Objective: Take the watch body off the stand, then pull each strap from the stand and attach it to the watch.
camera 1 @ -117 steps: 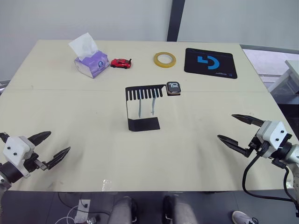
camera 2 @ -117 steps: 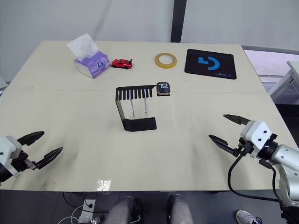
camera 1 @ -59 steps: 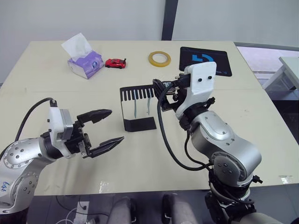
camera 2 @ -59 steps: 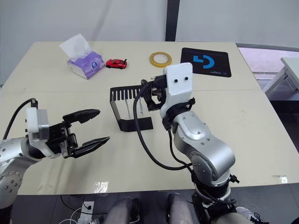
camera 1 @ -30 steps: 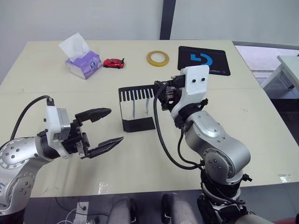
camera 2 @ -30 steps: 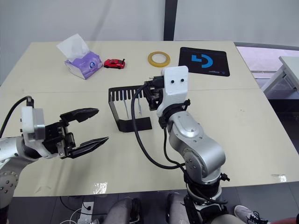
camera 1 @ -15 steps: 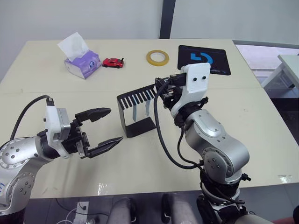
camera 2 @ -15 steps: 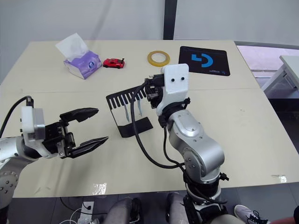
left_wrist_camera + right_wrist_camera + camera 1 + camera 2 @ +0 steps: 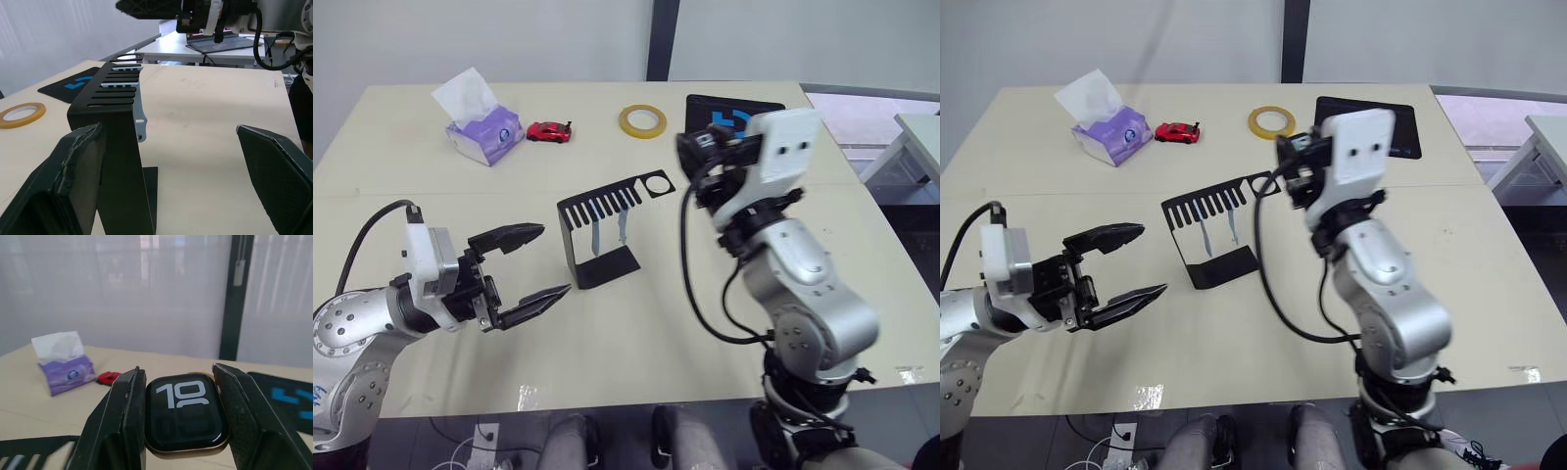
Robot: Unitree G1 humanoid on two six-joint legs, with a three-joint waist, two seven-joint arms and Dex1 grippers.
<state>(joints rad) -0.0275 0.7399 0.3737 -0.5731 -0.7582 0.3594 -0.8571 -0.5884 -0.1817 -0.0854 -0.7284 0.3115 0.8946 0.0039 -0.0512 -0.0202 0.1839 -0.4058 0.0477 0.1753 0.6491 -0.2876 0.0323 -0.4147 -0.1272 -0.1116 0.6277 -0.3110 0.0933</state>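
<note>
- The right end effector (image 9: pixel 178 431) is clamped on the watch body (image 9: pixel 185 415), one black finger against each side, held in the air above the bench (image 9: pixel 431 211) and apart from the stand (image 9: pixel 603 227).
- The stand sits mid-bench, its round hole empty, with two pale straps (image 9: pixel 609 233) hanging from the comb slots.
- The left end effector (image 9: pixel 530 264) hovers spread wide and empty, near the stand's left side.

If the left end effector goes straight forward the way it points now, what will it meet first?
Probably the stand: it rises just ahead of the open left end effector, near one finger, with the two straps hanging from it. Depth is uncertain.
</note>
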